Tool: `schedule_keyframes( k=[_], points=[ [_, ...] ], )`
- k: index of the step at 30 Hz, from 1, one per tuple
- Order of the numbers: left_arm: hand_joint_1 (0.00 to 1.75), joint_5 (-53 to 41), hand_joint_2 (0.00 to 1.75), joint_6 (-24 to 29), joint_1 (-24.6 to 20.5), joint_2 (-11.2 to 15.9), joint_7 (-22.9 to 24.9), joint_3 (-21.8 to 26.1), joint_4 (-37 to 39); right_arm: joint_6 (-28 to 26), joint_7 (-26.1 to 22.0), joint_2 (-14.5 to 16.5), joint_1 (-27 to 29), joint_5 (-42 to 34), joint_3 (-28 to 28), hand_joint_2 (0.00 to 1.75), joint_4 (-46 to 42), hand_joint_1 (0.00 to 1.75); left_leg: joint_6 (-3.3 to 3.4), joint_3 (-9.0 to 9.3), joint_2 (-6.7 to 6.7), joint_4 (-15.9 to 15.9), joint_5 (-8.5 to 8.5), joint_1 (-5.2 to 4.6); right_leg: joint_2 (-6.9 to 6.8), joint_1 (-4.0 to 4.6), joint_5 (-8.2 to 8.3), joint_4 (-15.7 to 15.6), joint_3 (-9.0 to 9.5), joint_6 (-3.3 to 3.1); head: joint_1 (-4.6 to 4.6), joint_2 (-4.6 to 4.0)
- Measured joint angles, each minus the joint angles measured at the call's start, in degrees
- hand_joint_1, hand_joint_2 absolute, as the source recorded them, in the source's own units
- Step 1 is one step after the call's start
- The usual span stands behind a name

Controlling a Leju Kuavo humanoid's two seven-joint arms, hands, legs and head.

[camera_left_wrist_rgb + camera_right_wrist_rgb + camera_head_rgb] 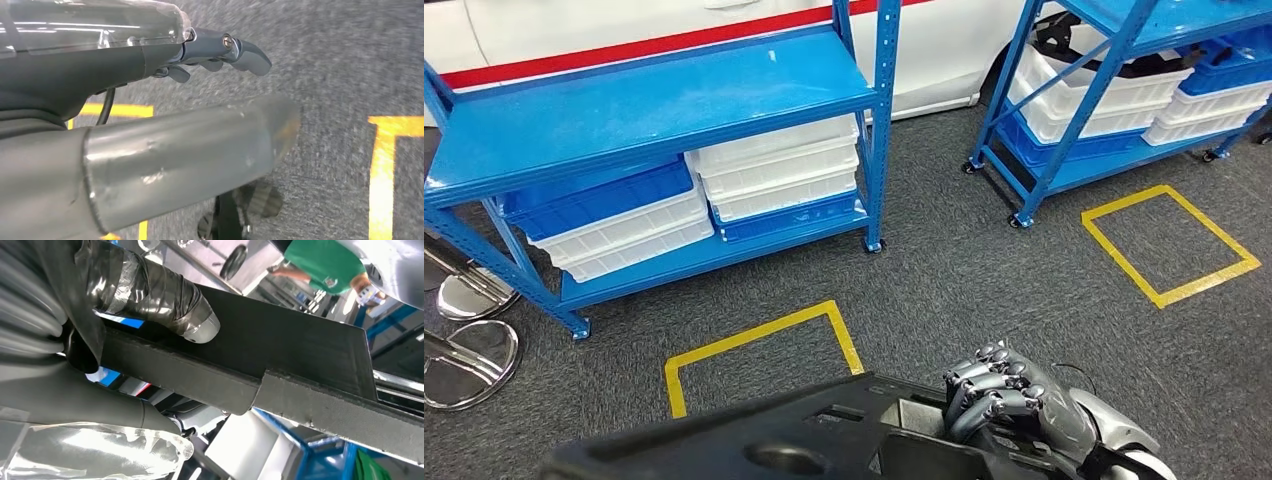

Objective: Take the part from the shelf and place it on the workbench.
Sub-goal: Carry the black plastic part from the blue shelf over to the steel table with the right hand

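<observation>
The part is a long, flat, matte black moulding with recessed pockets and an oval cut-out; it lies across the bottom edge of the head view, from lower left to lower centre. In the right wrist view the same part shows a stepped, rough-textured edge running diagonally across the frame.

My right hand, at the lower right of the head view, grips the part's right end, fingers curled over its top edge; my tape-wrapped thumb presses on its face. My left hand hangs above the floor, fingers slightly curled and apart, holding nothing.

The floor is grey carpet marked with yellow tape rectangles, one at lower centre and one at right. A blue steel shelf at upper left carries white and blue bins on its lower level; a second blue shelf with bins stands at upper right. A white surface with a red stripe runs behind them. No writing is legible.
</observation>
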Motion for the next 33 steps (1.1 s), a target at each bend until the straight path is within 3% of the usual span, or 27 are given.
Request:
schedule_keyframes(
  k=[2,3,4,6,8,10,12,14,16,18,19,20,21,23,24,25,27,28,30,31,33],
  points=[
    [0.0,-0.5,0.0,0.0,0.2,0.1,-0.5,0.0,0.0,-0.4,0.0,0.4,-0.3,0.3,0.5,1.75,0.3,1.75,0.14,-3.67,-1.9,7.9,-3.87,-0.17,1.1,0.31,0.19,0.0,-0.29,-0.47,0.0,0.0],
    [0.0,-0.8,0.0,0.1,0.3,0.1,-0.6,0.0,0.0,-0.8,0.0,0.7,-0.4,0.5,0.8,1.75,0.5,1.75,0.24,-5.05,-2.21,10.7,-4.66,-0.28,1.76,0.48,0.24,0.1,-0.39,-0.55,0.0,0.01],
    [0.0,-1.1,0.0,0.3,0.4,0.2,-0.6,0.0,0.0,-1.2,0.0,0.9,-0.3,0.8,1.0,1.75,0.6,1.75,0.4,-5.53,-2.34,11.5,-4.27,-0.36,2.45,0.63,0.27,0.2,-0.47,-0.58,0.01,0.01],
    [0.0,-1.6,0.0,0.8,0.4,0.3,-0.4,-0.1,0.0,-2.5,0.0,1.3,-0.4,1.3,1.5,1.75,0.7,1.75,0.97,-3.29,-3.11,6.4,-0.56,-0.5,3.82,0.86,0.3,0.4,-0.47,-0.58,0.01,0.01],
    [0.0,-1.8,0.0,0.9,0.4,0.5,-0.3,-0.1,0.0,-3.4,0.0,1.8,-0.4,1.8,2.1,1.75,0.8,1.75,1.68,0.15,-5.55,-1.3,2.75,-0.59,5.04,1.06,0.33,0.6,-0.52,-0.36,0.01,0.0],
    [0.0,-1.6,0.0,0.8,0.4,0.7,-0.4,-0.1,0.0,-3.8,0.0,2.0,-0.6,2.1,2.6,1.75,0.9,1.75,2.07,1.45,-6.76,-4.6,3.46,-0.8,6.26,1.04,0.52,0.7,-0.89,0.28,0.01,0.0],
    [0.0,-1.4,0.0,0.6,0.2,0.6,-0.6,-0.1,0.0,-3.8,0.1,2.0,-0.9,2.2,2.9,1.75,1.0,1.75,2.49,1.6,-5.53,-4.9,3.76,-0.91,7.25,0.84,0.82,0.8,-1.33,1.09,0.01,0.0],
    [0.0,-1.4,0.0,0.6,0.0,0.5,-0.7,-0.1,0.0,-3.5,0.4,2.0,-1.3,2.1,3.2,1.75,1.1,1.75,3.15,1.75,-4.11,-5.4,4.26,-0.72,5.46,0.82,-0.28,2.5,-2.31,1.68,0.03,0.0],
    [0.0,-1.4,0.0,1.0,0.0,0.4,-0.8,-0.1,0.0,-3.1,0.8,2.0,-1.8,2.0,3.7,1.75,1.3,1.75,3.56,1.71,-2.62,-5.5,4.48,-0.64,2.44,0.74,-3.91,8.6,-5.2,2.26,0.05,0.0],
    [0.0,-1.4,0.0,1.5,0.2,0.2,-1.1,-0.1,0.0,-2.9,1.1,2.0,-2.0,1.8,4.1,1.75,1.7,1.75,3.63,1.62,-1.13,-5.5,4.47,-0.66,1.46,0.43,-7.0,15.9,-8.68,2.81,0.05,0.0],
    [0.0,-1.5,0.0,1.6,0.2,0.2,-1.3,-0.1,0.0,-2.8,1.1,1.9,-2.0,1.7,4.1,1.75,1.9,1.75,3.6,1.6,-0.43,-5.5,4.44,-0.64,1.31,0.26,-7.06,17.2,-9.34,2.98,0.05,0.0],
    [0.0,-1.5,0.0,1.6,0.2,0.1,-1.4,-0.1,0.0,-2.8,1.2,1.9,-1.9,1.7,4.2,1.75,2.1,1.75,3.52,1.65,0.24,-5.5,4.38,-0.62,1.06,0.1,-6.01,16.3,-8.77,3.07,0.05,0.0],
    [0.0,-1.5,0.0,1.5,0.2,0.0,-1.6,-0.1,0.0,-2.8,1.3,1.8,-1.9,1.6,4.3,1.75,2.2,1.75,3.39,1.75,0.87,-5.5,4.3,-0.59,0.46,0.0,-4.22,13.0,-6.95,3.06,0.05,0.0],
    [0.0,-1.5,0.0,1.3,0.2,-0.1,-1.8,-0.1,0.0,-2.9,1.4,1.7,-1.9,1.4,4.4,1.75,2.4,1.75,2.91,2.12,2.01,-5.5,3.99,-0.7,-2.1,0.21,-1.24,4.6,-2.17,2.56,0.04,0.0],
    [0.0,-1.5,0.0,1.2,0.2,-0.1,-1.8,-0.1,0.0,-2.9,1.4,1.6,-1.9,1.3,4.5,1.75,2.4,1.75,2.55,2.25,2.49,-5.5,3.79,-0.78,-2.96,0.44,-0.61,1.9,-0.73,2.14,0.04,0.0],
    [0.0,-1.4,0.0,1.0,0.2,-0.1,-1.9,-0.1,0.0,-3.0,1.4,1.5,-1.9,1.2,4.5,1.75,2.4,1.75,2.14,2.4,3.0,-5.5,3.62,-0.84,-3.33,0.68,-0.52,0.7,-0.17,1.69,0.03,0.01],
    [0.0,-1.4,0.0,0.8,0.1,-0.1,-1.9,-0.1,0.0,-3.0,1.4,1.3,-1.7,1.1,4.6,1.75,2.5,1.75,1.33,2.71,4.04,-5.6,3.44,-0.84,-2.01,0.88,-0.36,0.5,-0.44,0.83,0.03,0.0],
    [0.0,-1.4,0.0,0.7,0.0,-0.1,-1.9,-0.1,0.0,-3.0,1.4,1.3,-1.6,1.1,4.6,1.75,2.5,1.75,0.97,2.77,3.67,-5.4,3.13,-0.76,-1.38,0.79,-0.11,0.2,-0.43,0.4,0.02,0.0],
    [0.0,-1.4,0.0,0.7,-0.1,-0.1,-1.9,-0.1,0.0,-3.0,1.4,1.2,-1.5,1.0,4.6,1.75,2.5,1.75,0.56,1.67,1.09,-2.4,0.88,-0.62,-0.23,0.52,0.48,-0.4,-0.34,-0.44,0.01,0.0],
    [0.0,-1.4,0.0,0.7,-0.1,-0.1,-2.0,-0.1,0.0,-3.0,1.4,1.2,-1.5,1.0,4.6,1.75,2.5,1.75,0.5,0.29,-0.65,0.7,-1.02,-0.53,0.29,0.49,0.62,-0.5,-0.4,-0.71,0.01,0.0],
    [0.0,-1.4,0.0,0.7,0.2,-0.1,-2.0,-0.1,0.0,-3.0,1.4,1.2,-1.5,1.0,4.7,1.75,2.6,1.75,0.5,-3.45,-2.14,8.3,-4.54,-0.54,1.58,0.65,0.69,-0.4,-0.62,-0.95,0.01,0.0]
  ],
)
